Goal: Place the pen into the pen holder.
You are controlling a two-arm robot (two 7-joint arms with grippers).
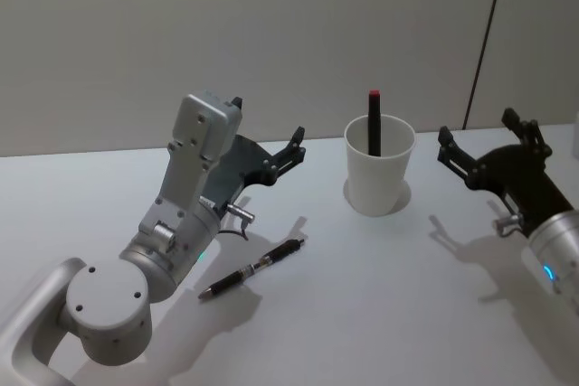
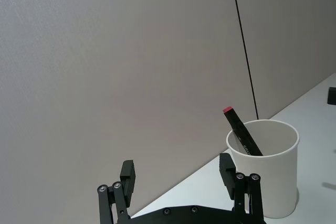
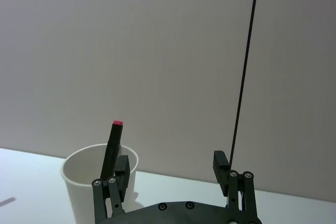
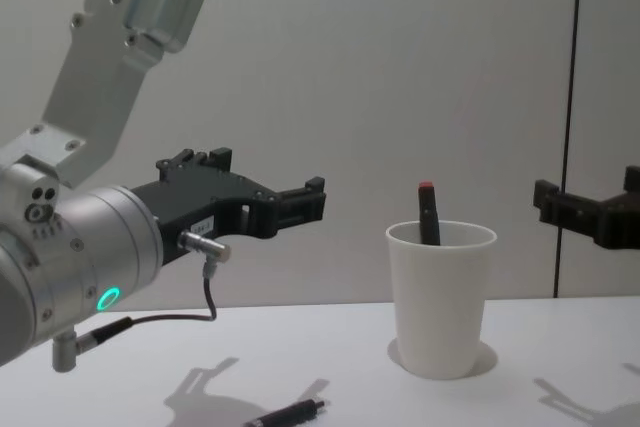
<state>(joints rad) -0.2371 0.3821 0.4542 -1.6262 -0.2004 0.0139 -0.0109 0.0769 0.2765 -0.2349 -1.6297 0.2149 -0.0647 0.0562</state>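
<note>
Care helps: the thin black pen (image 1: 251, 269) lying front-left of the plain white paper cup (image 1: 378, 183) looks light, hard and slippery, so pinch its middle; left gripper (image 1: 267, 121) and right gripper (image 1: 477, 126) sit either side of the cup, both spread wide, holding nothing.

The silver-grey left arm (image 1: 185, 178) has rounded joint housings, dark screws, a cyan ring light (image 4: 105, 298) and a thin black cable (image 4: 207, 292). The left gripper (image 1: 267, 121) and right gripper (image 1: 478, 128) are matte black with silver-headed screws.
</note>
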